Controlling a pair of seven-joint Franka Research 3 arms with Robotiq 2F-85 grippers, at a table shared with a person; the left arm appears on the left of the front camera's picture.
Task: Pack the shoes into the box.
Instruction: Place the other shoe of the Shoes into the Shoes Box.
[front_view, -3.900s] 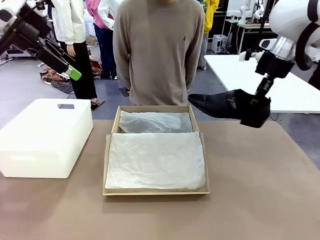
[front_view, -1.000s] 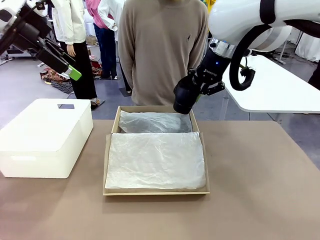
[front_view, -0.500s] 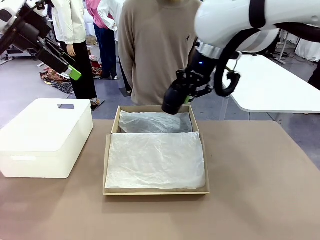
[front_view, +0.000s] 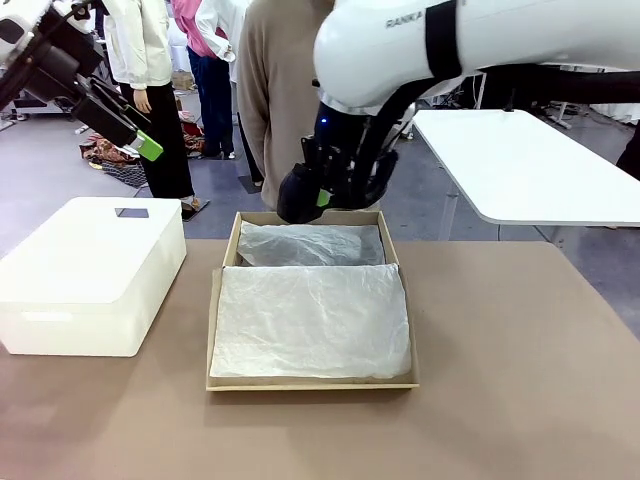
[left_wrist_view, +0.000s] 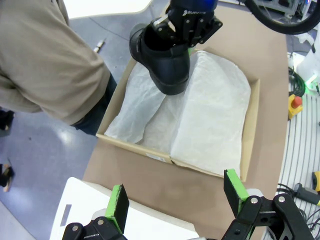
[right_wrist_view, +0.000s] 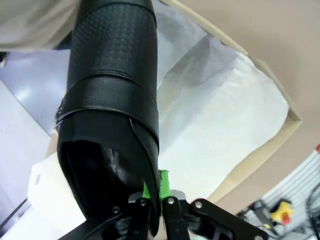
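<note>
One glossy black shoe (front_view: 297, 193) hangs above the middle of the box's far edge, and the other shoe is out of view. My right gripper (front_view: 320, 190) is shut on the shoe's heel-end rim, seen close up in the right wrist view as the shoe (right_wrist_view: 112, 100) above the fingertips (right_wrist_view: 159, 200). The tan box (front_view: 213, 330) lies open on the table, lined with white tissue paper (front_view: 310, 320). The left wrist view looks down on the shoe (left_wrist_view: 165, 57) over the box (left_wrist_view: 252, 125). My left gripper (left_wrist_view: 177, 197) is open and empty, high at the far left (front_view: 140, 140).
A larger white rounded box (front_view: 90, 275) stands left of the cardboard box. A person in a beige sweater (front_view: 285, 100) stands right behind the box at the far edge. A white table (front_view: 520, 160) stands off to the right.
My right arm has swung left with the shoe, from beside the box's far right corner to above the middle of its far edge. The left arm has not moved.
</note>
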